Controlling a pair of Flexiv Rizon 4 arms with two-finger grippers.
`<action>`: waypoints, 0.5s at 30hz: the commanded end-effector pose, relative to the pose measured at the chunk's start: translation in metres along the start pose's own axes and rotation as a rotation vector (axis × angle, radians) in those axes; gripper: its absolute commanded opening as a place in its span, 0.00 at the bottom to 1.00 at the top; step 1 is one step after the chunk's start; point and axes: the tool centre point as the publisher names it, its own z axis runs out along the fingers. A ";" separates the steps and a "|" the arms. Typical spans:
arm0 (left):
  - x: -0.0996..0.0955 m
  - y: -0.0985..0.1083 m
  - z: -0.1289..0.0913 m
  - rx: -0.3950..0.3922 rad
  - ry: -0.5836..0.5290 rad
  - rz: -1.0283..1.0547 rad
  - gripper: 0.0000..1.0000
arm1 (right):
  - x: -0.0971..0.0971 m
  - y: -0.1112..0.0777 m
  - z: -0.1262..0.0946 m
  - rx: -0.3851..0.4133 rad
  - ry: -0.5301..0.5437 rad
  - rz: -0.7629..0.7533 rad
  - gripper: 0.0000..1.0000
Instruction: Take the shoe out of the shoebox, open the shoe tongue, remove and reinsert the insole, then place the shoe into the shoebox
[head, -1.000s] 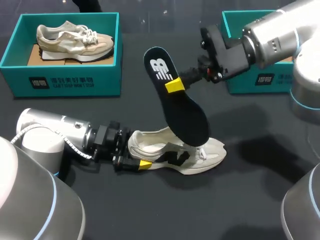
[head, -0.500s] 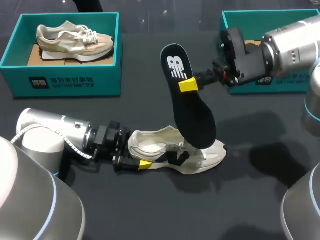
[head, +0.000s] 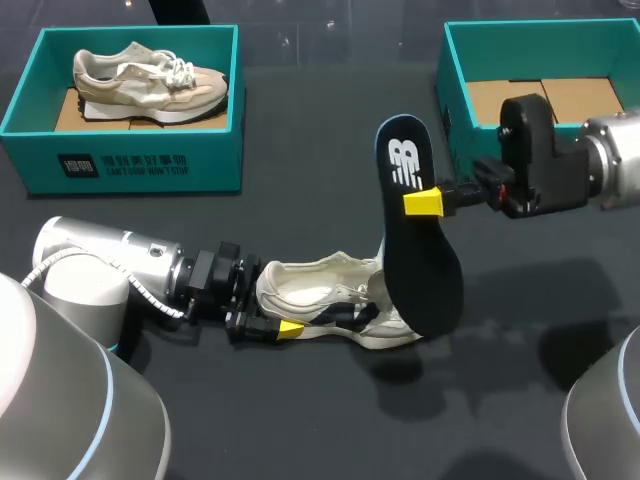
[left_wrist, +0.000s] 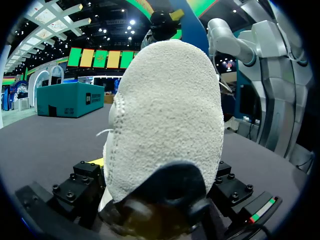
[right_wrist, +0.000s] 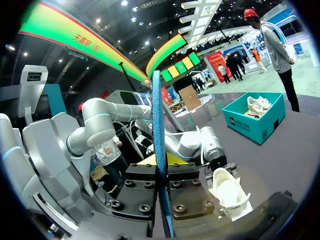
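there's a white logo on the heel end of the black insole (head: 420, 250) and white print on the front of the left shoebox (head: 130, 165), not reading either out. the right gripper (head: 425, 203) is clenched on the insole's edge and holds it up off the table, toe end hanging over the front of the shoe (head: 320, 305). in the right wrist view the insole sits edge-on between the fingers, blue underneath.

the shoe is cream with a dark side mark, lying on the dark table (head: 300, 420) near the middle. the left gripper (head: 272, 325) looks clamped on its heel, though the tips are mostly hidden. another pale shoe (head: 150, 80) sits in the left box. the right shoebox (head: 445, 90) shows its cardboard floor. bare table in front of the shoe and between the boxes.
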 end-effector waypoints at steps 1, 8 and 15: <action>-0.002 0.001 0.001 -0.001 0.001 -0.001 0.00 | 0.011 -0.006 -0.008 -0.032 -0.026 -0.008 0.00; -0.002 0.001 0.001 -0.001 0.001 -0.001 0.00 | 0.037 -0.019 -0.029 -0.084 -0.062 -0.020 0.00; -0.002 0.001 0.001 -0.001 0.001 -0.001 0.00 | 0.047 -0.023 -0.037 -0.120 -0.070 -0.019 0.00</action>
